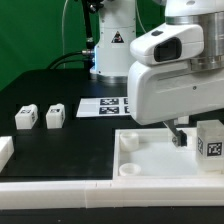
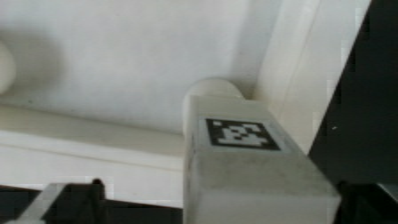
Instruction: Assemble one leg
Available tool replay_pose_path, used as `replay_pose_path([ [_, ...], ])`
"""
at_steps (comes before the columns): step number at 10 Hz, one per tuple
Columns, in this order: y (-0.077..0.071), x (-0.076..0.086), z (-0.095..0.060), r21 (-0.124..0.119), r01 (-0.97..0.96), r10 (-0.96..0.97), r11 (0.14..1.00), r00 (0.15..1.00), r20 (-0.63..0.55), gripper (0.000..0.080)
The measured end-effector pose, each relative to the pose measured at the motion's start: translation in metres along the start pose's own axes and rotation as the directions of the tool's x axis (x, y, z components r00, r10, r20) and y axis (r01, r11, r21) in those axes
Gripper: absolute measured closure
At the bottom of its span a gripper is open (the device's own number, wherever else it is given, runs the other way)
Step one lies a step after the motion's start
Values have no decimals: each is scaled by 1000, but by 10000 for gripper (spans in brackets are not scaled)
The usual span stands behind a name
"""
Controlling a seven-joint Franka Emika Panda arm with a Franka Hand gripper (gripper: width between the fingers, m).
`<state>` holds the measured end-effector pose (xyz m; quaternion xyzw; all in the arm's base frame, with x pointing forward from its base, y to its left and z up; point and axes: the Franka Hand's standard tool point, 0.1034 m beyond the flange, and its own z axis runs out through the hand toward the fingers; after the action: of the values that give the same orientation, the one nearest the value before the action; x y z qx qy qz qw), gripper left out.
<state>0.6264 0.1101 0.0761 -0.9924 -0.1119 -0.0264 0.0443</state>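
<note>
First, along the front of the black counter [image 1: 60, 150] runs a low white strip [image 1: 60, 190], and just behind it lies the large white tray-like piece [image 1: 150, 165]. Its two plainly visible round corner sockets are empty. On that piece, toward the exterior view's right, stands the leg [image 1: 210, 140], its tag facing the camera; whether it sits in a socket cannot be told. The claw [image 1: 184, 138] hangs over the same piece astride the leg, with one finger on each side of it. The wrist view shows the leg [image 2: 249, 150] close and large, its long axis seemingly running up toward the camera. One dark finger [image 2: 71, 200] stands clear of it, and the other finger shows close to it at the view's right edge. So the claw looks spread and is pinching nothing. The coming move likely turns on that offset: the leg should sit centred between the fingers before they press in, or it may be shoved rather than gripped. Farther back, on the exterior view's left and well apart from the claw, rest a spare leg [image 1: 55, 115] and a second spare leg [image 1: 25, 118]. Beyond them lies the marker board [image 1: 105, 105], carrying only its tags.
</note>
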Motion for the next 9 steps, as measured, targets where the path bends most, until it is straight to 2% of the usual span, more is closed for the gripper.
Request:
replay_pose_path([
  [1, 0, 0, 0, 0, 1, -1, 1000, 1000, 0, 280],
  [2, 0, 0, 0, 0, 0, 0, 1000, 1000, 0, 280],
  [3, 0, 0, 0, 0, 0, 0, 1000, 1000, 1, 418],
  [4, 0, 0, 0, 0, 0, 0, 1000, 1000, 1, 508],
  [7, 0, -1, 0, 1, -33, 33, 999, 999, 1, 508],
  [9, -1, -1, 1, 6, -190, 190, 982, 982, 1, 508],
])
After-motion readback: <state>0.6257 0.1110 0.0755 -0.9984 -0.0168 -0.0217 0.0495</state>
